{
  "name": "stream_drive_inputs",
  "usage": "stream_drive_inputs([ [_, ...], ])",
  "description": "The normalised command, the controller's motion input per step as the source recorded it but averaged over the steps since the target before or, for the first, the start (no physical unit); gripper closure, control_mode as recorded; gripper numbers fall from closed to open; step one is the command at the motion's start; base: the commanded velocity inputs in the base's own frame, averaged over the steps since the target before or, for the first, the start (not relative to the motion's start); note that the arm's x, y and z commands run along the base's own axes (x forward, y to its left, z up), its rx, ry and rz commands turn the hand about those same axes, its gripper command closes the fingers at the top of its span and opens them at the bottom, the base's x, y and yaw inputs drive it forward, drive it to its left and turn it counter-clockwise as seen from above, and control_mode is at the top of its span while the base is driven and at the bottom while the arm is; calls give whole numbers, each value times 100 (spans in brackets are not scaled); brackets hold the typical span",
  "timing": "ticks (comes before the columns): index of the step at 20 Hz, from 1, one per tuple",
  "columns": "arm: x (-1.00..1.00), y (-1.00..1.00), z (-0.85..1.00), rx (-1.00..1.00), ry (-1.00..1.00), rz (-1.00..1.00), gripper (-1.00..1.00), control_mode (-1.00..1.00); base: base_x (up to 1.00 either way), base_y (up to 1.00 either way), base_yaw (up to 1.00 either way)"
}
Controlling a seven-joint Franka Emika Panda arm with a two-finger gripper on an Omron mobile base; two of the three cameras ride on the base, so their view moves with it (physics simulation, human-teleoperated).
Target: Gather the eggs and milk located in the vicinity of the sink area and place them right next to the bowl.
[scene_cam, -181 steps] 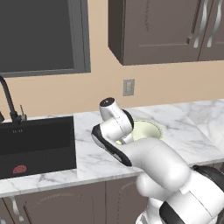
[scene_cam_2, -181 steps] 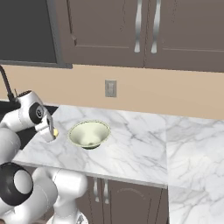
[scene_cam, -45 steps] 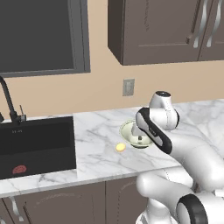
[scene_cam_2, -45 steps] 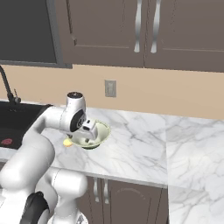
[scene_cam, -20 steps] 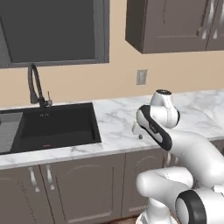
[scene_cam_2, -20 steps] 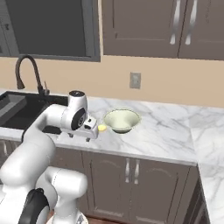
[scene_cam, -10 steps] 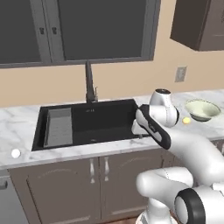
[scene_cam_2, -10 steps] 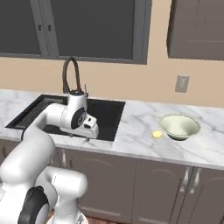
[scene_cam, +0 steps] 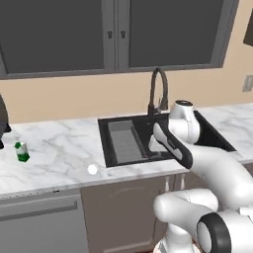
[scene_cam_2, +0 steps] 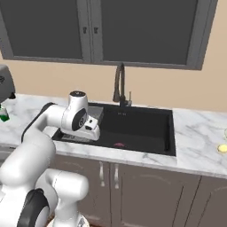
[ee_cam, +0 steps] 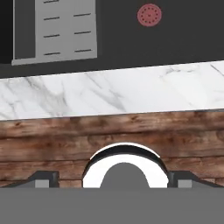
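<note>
The black sink [scene_cam: 163, 129] [scene_cam_2: 165, 128] with its curved faucet [scene_cam: 157, 91] [scene_cam_2: 119, 84] lies straight ahead. The milk [scene_cam: 21, 151], a small white and green carton, stands on the counter far to the left and shows at the edge [scene_cam_2: 3, 116] of the right base view. One yellow egg [scene_cam_2: 222, 148] lies on the counter at the far right edge. The bowl is almost out of view, with just its edge showing at the far right of the right base view. My gripper [scene_cam_2: 94, 133] [scene_cam: 157, 147] [ee_cam: 112, 178] hangs open and holds nothing. It is over the sink's front rim and points down.
A flat red round thing [scene_cam_2: 119, 144] [ee_cam: 149, 15] lies on the sink floor beside a grey ribbed rack [scene_cam: 123, 141] [ee_cam: 65, 28]. A small white ball [scene_cam: 92, 169] rests on the counter left of the sink. A dark appliance [scene_cam: 2, 123] stands at the far left.
The base has driven left, so the whole scene has slid right. The sink is now centred and the milk has come into view. The gripper stays open.
</note>
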Motion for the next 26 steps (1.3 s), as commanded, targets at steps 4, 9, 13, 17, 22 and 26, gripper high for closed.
stream_drive_inputs([
  [4, 0, 0, 0, 0, 0, 0, -100, 100, 95, 100, 0],
  [9, 0, 0, 0, 0, 0, 0, -100, 100, 37, 66, 0],
  [13, 0, 0, 0, 0, 0, 0, -100, 100, 0, 0, 0],
  [17, 0, 0, 0, 0, 0, 0, -100, 100, 0, 0, 0],
  [22, -19, 20, -6, 0, 5, -4, -100, -100, 0, 0, 0],
  [26, -4, 20, -4, -3, 44, -14, -100, -100, 0, 0, 0],
])
